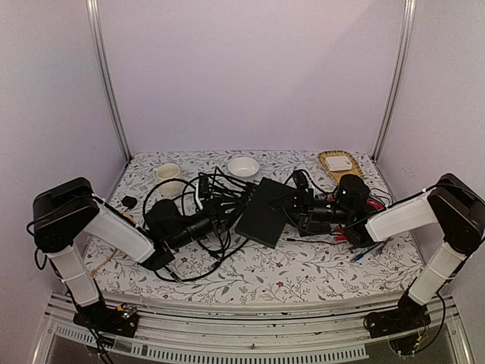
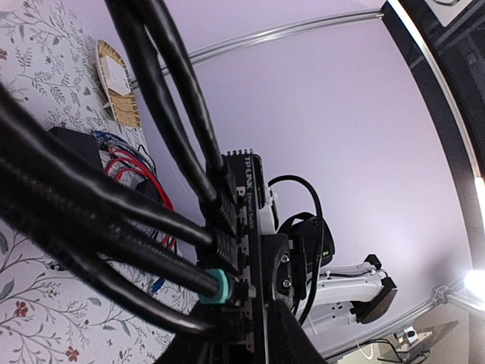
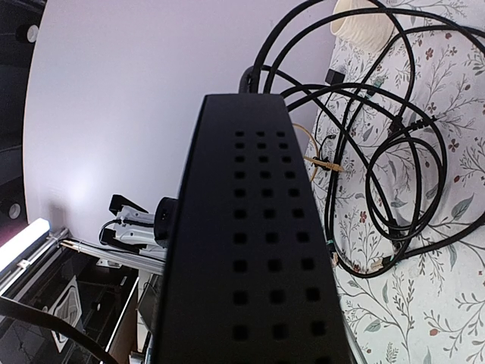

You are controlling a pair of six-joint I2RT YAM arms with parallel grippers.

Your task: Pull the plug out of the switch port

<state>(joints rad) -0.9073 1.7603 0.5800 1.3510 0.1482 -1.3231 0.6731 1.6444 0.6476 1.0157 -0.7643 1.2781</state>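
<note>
**Top view.** The flat matte-black rectangular switch [image 1: 265, 214] is held up at an angle in the middle of the frame, above a floral-patterned tablecloth [image 1: 303, 269]. The left gripper [image 1: 216, 221] reaches in from the left, deep in a tangle of black cables [image 1: 198, 199] just beside the switch's left edge. The right gripper [image 1: 298, 206] meets the switch's right edge. A white ceramic cup [image 1: 168, 174], a small white bowl [image 1: 243, 165] and a yellow woven tray [image 1: 324, 159] stand along the top of the cloth. Thin red wires [image 1: 350, 236] lie below the right arm.

**Left wrist view.** The port edge of the switch, marked TP-LINK, runs down the centre. Thick black cables enter it from the left. A plug with a teal boot [image 2: 221, 287] sits in a port at lower centre. A second black box [image 2: 76, 144] lies at the left. The fingers cannot be made out, so the left claw's grip cannot be told.

**Right wrist view.** A perforated black face of the switch fills the centre and hides the fingers. Whether the right claw is clenched or released cannot be told.
</note>
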